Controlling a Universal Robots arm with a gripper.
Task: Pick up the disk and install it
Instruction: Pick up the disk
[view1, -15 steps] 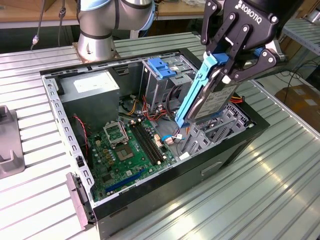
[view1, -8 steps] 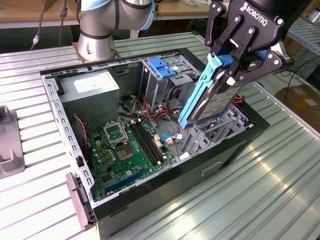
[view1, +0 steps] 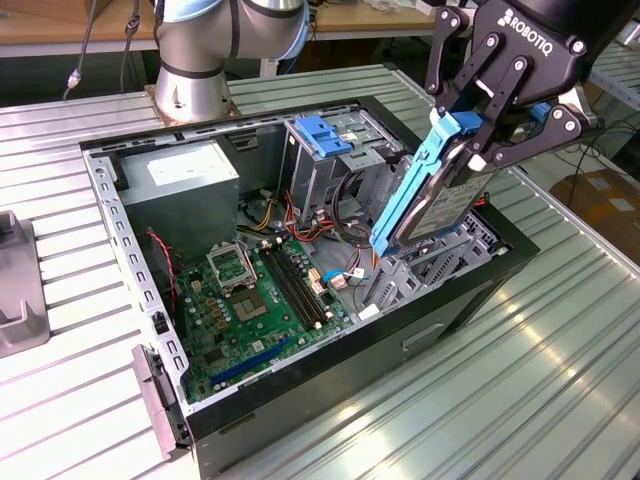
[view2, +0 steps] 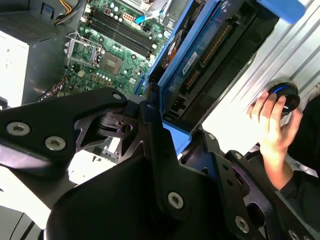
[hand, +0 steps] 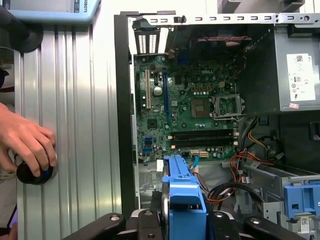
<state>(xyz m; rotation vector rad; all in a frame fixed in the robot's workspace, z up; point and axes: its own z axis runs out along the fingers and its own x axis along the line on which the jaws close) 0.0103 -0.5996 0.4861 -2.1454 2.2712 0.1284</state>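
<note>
Gripper (view1: 478, 135) squeezing the disk (view1: 425, 195), held tilted over the open computer case (view1: 300, 380), at three o'clock from the motherboard (view1: 265, 300). Could slip, bump the cables (view1: 350, 195), or miss its slot.

The arm (view1: 225, 40) is a thick silver-grey tube with pale blue joint caps on a round metal base. Its gripper (view1: 500, 125) is matte black, built of flat hinged links fastened by silver screws, with white lettering on its body.
</note>
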